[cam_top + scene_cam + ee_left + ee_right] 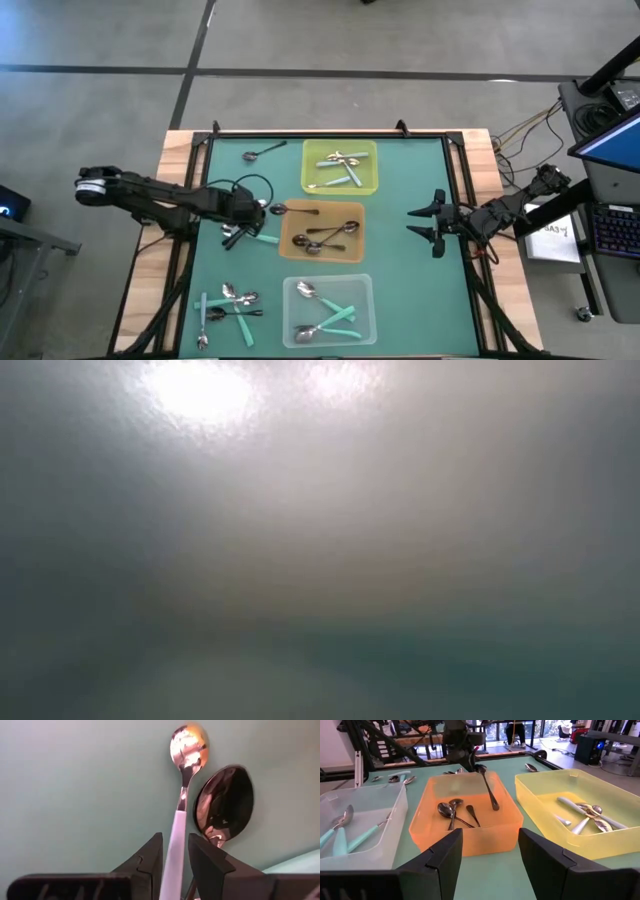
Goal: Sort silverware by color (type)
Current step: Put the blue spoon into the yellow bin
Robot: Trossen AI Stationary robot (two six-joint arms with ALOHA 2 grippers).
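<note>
- Pale-handled spoon [175, 845] sits between the left gripper [248, 212]'s narrowed jaws, at nine o'clock of the orange tray [290, 245].
- Dark spoon [224, 802] lies just beside it on the bench [400, 300].
- Right gripper [425, 222] hovers at three o'clock, jaws wide, empty.

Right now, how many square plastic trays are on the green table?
3, in a column mid-table: the yellow square plastic tray farthest back, the orange square plastic tray in the middle, the clear square plastic tray nearest. None appears hidden.
</note>
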